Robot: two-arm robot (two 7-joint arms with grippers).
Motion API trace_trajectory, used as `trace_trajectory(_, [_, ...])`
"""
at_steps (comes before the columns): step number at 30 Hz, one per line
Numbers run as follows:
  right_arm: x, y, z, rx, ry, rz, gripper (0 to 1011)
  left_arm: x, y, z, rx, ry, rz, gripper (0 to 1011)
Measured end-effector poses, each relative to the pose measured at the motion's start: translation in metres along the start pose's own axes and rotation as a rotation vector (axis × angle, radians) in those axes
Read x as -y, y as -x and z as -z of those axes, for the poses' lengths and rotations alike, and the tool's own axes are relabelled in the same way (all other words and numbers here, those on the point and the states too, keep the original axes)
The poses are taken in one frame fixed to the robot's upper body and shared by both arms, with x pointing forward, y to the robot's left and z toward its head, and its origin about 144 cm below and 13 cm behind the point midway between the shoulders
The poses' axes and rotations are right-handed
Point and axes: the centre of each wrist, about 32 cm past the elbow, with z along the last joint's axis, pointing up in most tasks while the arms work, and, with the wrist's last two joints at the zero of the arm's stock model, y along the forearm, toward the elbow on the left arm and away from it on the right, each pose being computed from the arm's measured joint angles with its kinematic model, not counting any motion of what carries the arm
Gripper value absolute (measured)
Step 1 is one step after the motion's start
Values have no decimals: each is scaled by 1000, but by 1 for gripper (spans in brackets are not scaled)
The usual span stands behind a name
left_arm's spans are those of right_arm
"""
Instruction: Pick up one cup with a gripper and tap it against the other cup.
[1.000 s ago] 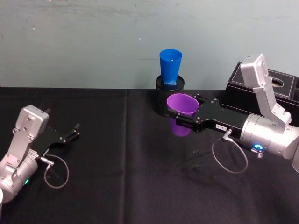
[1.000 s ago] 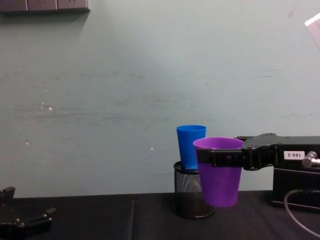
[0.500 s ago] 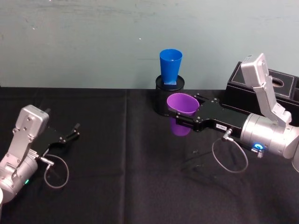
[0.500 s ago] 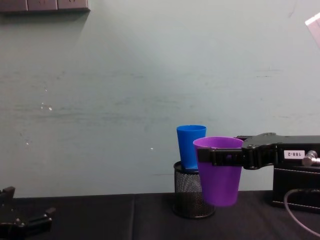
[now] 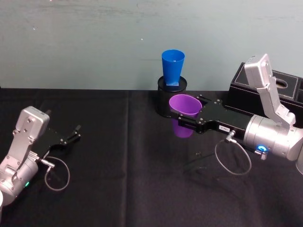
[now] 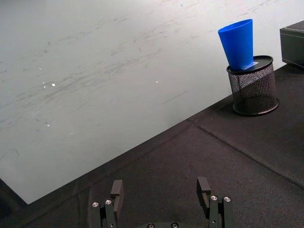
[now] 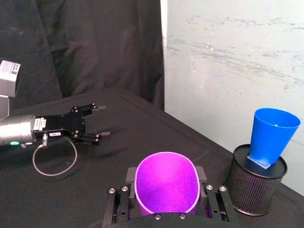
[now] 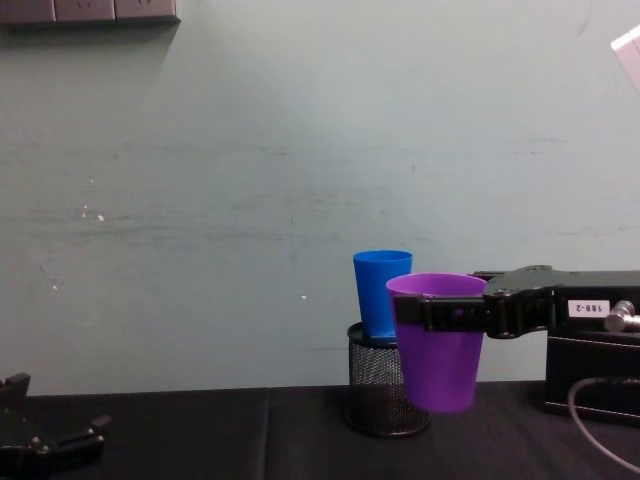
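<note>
Seemingly just before mesh holder (image 8: 372,392): purple cup (image 8: 440,372) aloft.

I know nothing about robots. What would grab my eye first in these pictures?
The purple cup stands out: the right gripper holds it upright just below its rim, lifted above the black table. Just behind it, a bright blue cup perches on top of a black mesh pen holder near the wall. Far to the left, the left gripper lies open and idle.
</note>
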Motion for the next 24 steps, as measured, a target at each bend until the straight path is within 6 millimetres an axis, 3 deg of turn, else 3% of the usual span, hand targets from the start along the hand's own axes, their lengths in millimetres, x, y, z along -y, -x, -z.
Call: trace_trajectory(24, [0, 0, 0, 0, 0, 0, 723, 0, 0, 0, 0, 0, 0, 1011])
